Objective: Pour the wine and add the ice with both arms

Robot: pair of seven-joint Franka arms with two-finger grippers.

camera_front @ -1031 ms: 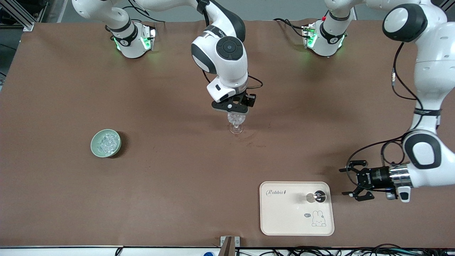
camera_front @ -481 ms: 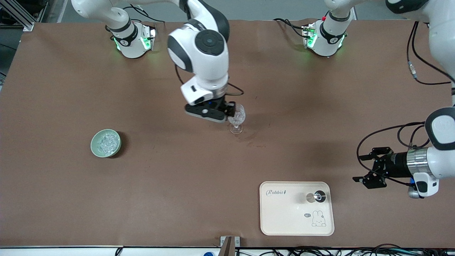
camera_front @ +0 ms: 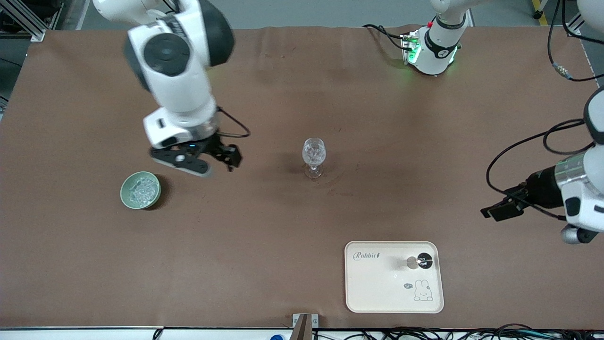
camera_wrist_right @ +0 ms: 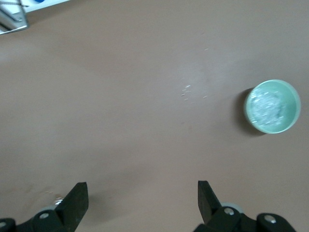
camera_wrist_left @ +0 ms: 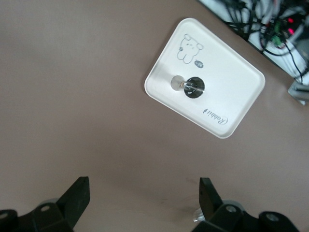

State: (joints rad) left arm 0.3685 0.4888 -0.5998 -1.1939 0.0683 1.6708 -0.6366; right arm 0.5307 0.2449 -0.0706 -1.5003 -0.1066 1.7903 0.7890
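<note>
A stemmed glass (camera_front: 314,157) stands mid-table with ice chunks in its bowl. More ice (camera_front: 140,189) fills a green bowl (camera_front: 123,193) toward the right arm's end, which also appears in the right wrist view (camera_wrist_right: 272,106). My right gripper (camera_front: 181,165) hangs open and empty over bare table between the bowl and the glass (camera_wrist_right: 142,193). My left gripper (camera_front: 500,206) is open and empty over the table at the left arm's end, beside the tray (camera_wrist_left: 144,193). Wine is out of view.
A white rabbit-print tray (camera_front: 377,288) lies near the front edge, also in the left wrist view (camera_wrist_left: 231,96). On it stands a small object with a black top (camera_front: 423,260) (camera_wrist_left: 192,86). Cables run along the front edge.
My right gripper finished opening and swung from over the glass toward the green bowl. My left gripper drew back from beside the tray toward the left arm's end.
</note>
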